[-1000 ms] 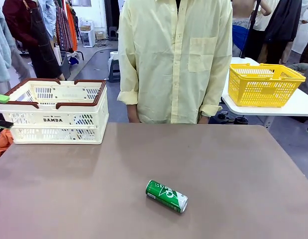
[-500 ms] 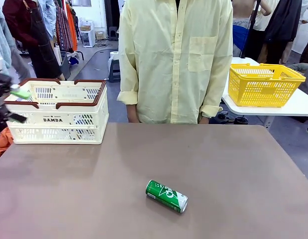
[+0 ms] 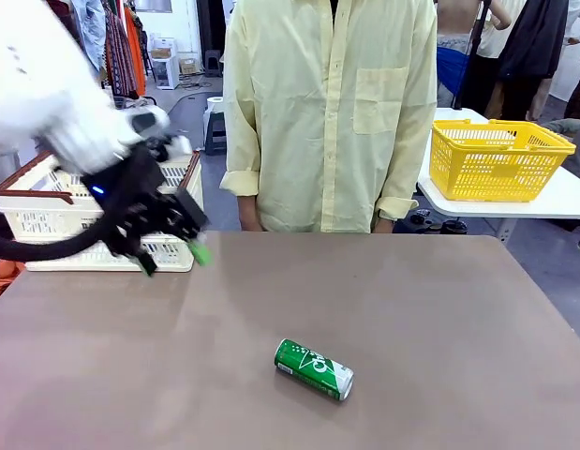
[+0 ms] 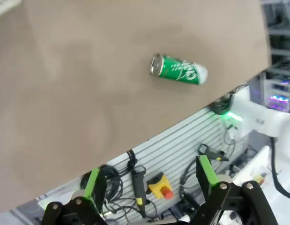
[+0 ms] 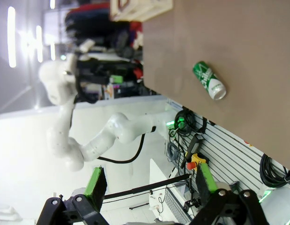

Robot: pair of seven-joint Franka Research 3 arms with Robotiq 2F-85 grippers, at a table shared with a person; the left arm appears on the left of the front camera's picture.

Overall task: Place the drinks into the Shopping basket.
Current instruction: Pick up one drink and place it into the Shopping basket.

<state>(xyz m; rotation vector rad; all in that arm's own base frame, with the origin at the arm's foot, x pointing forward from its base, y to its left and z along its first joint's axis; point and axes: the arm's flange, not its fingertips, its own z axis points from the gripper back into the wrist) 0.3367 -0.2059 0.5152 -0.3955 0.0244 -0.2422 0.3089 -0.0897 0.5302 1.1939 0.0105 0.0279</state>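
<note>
Drinks are down to one green can (image 3: 314, 368) on show: it lies on its side on the brown table (image 3: 439, 309), toward the near edge and slightly right of the middle. Its long axis runs on a diagonal across the surface, the silver top toward the near right corner and the base toward the far left corner.

Shopping basket (image 3: 46, 192), the cream one with brown rim handles, stands at the far left corner, partly hidden behind the left arm. I cannot tell whether it already holds any cans.

A person in a pale yellow shirt (image 3: 329, 112) stands at the far edge, hands out of sight below the tabletop.

Left gripper (image 3: 172, 253) hangs just in front of the basket near the far left corner, blurred, its green-padded fingers spread wide with nothing between them. From it the can lies well apart, toward the near edge and the right. In the left wrist view the can (image 4: 178, 71) sits ahead of the parted fingers (image 4: 92, 183).

Right gripper (image 5: 147, 180) is likewise released and empty; in its wrist view the can (image 5: 208, 80) sits far off beyond the table's near edge.

Judging by this, the left arm is the nearer. Its fingers would need to close across the can's narrow width, at right angles to that diagonal.
</note>
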